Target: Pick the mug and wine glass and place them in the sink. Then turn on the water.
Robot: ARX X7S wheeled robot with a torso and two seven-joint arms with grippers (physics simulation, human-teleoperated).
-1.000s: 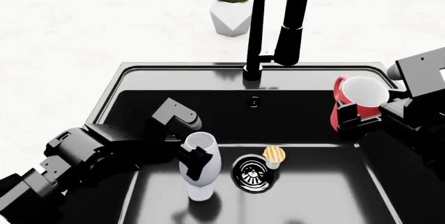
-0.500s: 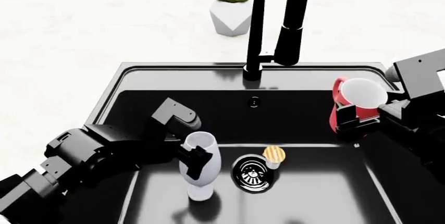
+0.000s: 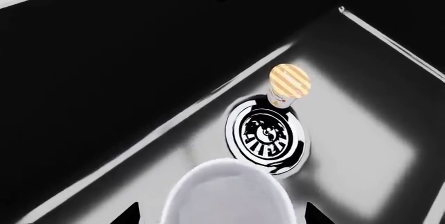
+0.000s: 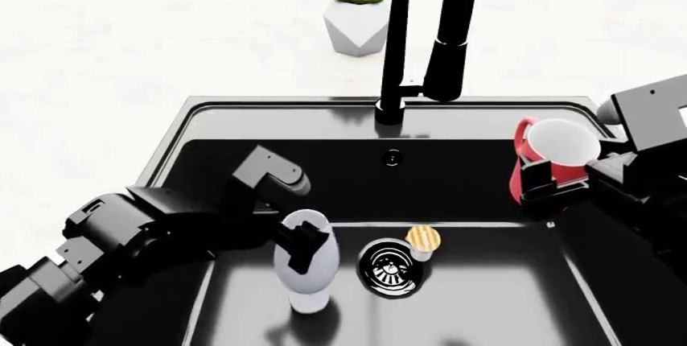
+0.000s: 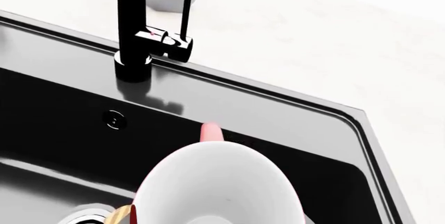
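My left gripper is shut on the pale wine glass, which stands upright inside the black sink. The glass's foot is at or just above the sink floor, left of the chrome drain. In the left wrist view the glass's rim fills the lower middle between my dark fingertips. My right gripper is shut on the red mug and holds it upright above the sink's right side. The right wrist view shows the mug's white inside. No water runs from the black faucet.
A small yellow striped item lies beside the drain. A white faceted plant pot stands on the marble countertop behind the faucet. The faucet's lever stands upright beside its base. An overflow hole sits in the back wall.
My left arm has shifted slightly, and the wine glass has sunk a little lower in the sink. The right arm and the mug have not moved.
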